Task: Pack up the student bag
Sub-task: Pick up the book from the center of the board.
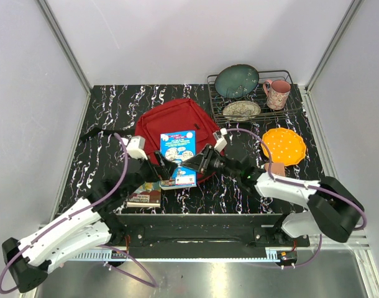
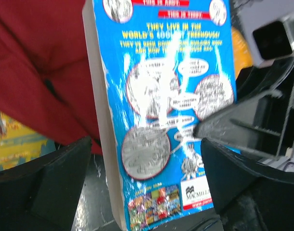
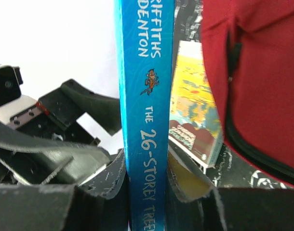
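Note:
The student bag (image 1: 171, 121), a red backpack, lies flat mid-table; it also shows in the left wrist view (image 2: 36, 72) and the right wrist view (image 3: 262, 82). My right gripper (image 1: 200, 161) is shut on a blue paperback book (image 1: 179, 155), clamping its spine (image 3: 147, 120) edge between both pads (image 3: 111, 175) over the bag's near edge. My left gripper (image 1: 161, 166) is open, its fingers (image 2: 50, 183) standing either side of the book's lower end (image 2: 171, 125). The right gripper's finger (image 2: 243, 125) presses the cover.
A yellow-covered book (image 1: 145, 195) lies on the table near the front left, also in the right wrist view (image 3: 195, 120). A wire dish rack (image 1: 289, 108) at back right holds a teal bowl (image 1: 237, 81), a patterned plate (image 1: 242, 110) and a pink mug (image 1: 277, 94). An orange plate (image 1: 284, 146) lies to the right.

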`<state>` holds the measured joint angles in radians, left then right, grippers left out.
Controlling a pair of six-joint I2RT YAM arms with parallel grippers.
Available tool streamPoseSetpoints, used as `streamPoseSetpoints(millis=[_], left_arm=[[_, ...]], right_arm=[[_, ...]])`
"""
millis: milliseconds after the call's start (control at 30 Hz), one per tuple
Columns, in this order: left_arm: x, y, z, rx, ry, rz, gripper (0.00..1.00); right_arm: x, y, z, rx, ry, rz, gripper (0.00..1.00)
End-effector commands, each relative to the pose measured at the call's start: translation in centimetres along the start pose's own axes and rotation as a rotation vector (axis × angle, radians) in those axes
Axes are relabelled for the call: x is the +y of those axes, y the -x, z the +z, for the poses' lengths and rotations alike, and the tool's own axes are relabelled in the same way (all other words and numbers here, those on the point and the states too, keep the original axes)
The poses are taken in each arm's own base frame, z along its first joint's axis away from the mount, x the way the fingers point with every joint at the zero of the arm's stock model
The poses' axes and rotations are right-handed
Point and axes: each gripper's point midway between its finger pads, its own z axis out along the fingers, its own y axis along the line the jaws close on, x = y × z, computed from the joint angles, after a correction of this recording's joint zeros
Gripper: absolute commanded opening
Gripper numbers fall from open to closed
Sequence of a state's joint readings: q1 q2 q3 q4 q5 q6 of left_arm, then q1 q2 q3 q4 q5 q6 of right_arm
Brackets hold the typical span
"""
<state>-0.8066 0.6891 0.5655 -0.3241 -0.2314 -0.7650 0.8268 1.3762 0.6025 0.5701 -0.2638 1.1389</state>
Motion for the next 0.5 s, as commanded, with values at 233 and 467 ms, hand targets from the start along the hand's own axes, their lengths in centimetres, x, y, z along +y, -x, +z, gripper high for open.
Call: streamPoseSetpoints(millis=[233, 467], left_arm=[[-4.2, 8.8, -1.7, -0.213, -0.213, 0.076, 0.99], [-7.3, 10.2, -2.4, -0.182, -0.454, 0.044, 0.99]], right_arm=[[12.4, 1.1, -4.2, -0.008, 0.383, -0.160, 0.00], [15.3, 0.6, -5.6, 0.023, 0.516, -0.172, 0.00]])
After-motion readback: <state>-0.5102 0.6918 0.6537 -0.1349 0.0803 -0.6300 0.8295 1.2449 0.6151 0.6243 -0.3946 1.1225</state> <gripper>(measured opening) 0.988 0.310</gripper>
